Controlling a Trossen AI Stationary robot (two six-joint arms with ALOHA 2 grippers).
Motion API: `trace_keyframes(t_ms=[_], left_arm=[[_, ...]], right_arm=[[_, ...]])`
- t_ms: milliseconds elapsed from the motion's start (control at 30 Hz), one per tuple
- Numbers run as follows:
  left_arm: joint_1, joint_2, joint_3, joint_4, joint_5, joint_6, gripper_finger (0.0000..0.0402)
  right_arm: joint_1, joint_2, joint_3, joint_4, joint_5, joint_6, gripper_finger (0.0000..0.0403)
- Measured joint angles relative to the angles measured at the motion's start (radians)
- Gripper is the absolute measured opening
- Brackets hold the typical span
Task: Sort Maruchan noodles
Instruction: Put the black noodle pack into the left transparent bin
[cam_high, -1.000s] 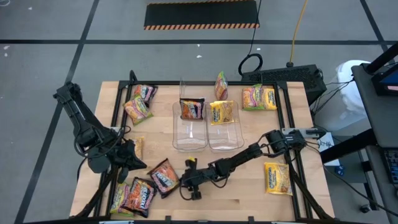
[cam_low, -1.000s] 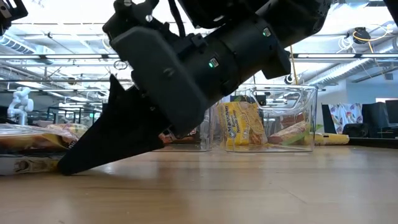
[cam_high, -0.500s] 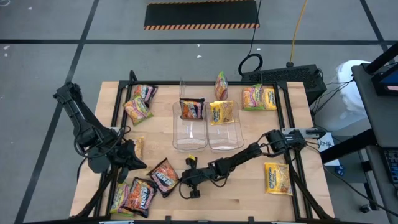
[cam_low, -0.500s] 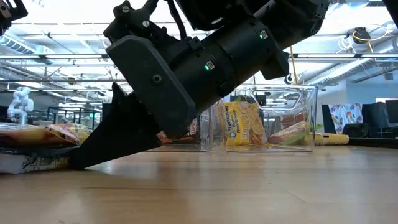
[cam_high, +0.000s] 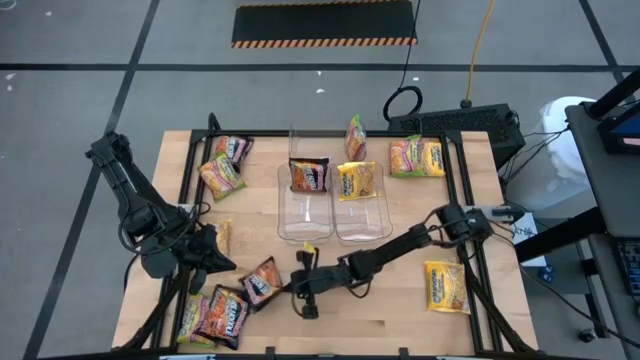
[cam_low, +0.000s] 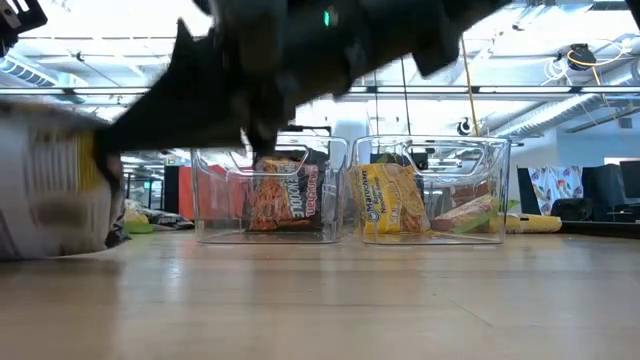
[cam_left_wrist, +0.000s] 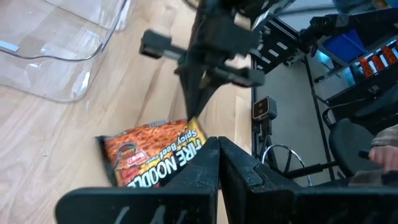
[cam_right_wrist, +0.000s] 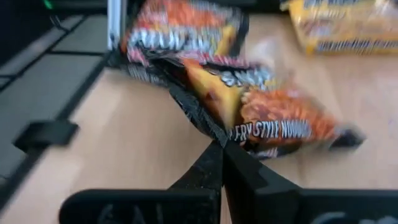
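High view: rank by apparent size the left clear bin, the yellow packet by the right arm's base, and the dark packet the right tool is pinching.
1. Left clear bin, clearly largest.
2. Yellow packet.
3. Dark packet in the right tool; it looks smaller, but it is tilted and lifting, so its rank below the yellow one is unsure.

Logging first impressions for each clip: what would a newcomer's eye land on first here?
The right pincer, stretched across the table's near middle, is shut on the edge of a dark orange noodle packet and has it tilted up off the wood. Behind it stand two clear bins, one holding a dark packet, the other a yellow packet.
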Motion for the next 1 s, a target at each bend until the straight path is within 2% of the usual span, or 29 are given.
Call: trace_keyframes(t_ms=[400,567,1000], left_arm=[[0.000,0.000,0.000,0.000,0.000,0.051,0.0008],[0.000,0.000,0.000,0.000,0.000,0.057,0.0008],[0.000,0.000,0.000,-0.001,-0.006,0.065,0.0007]], right_arm=[[0.002,-0.115,0.000,-0.022,0.062,-0.006,0.0000],[0.007,-0.151,0.000,-0.061,0.120,-0.019,0.0000],[0.008,-0.315,0.000,-0.202,0.214,-0.154,0.0000]])
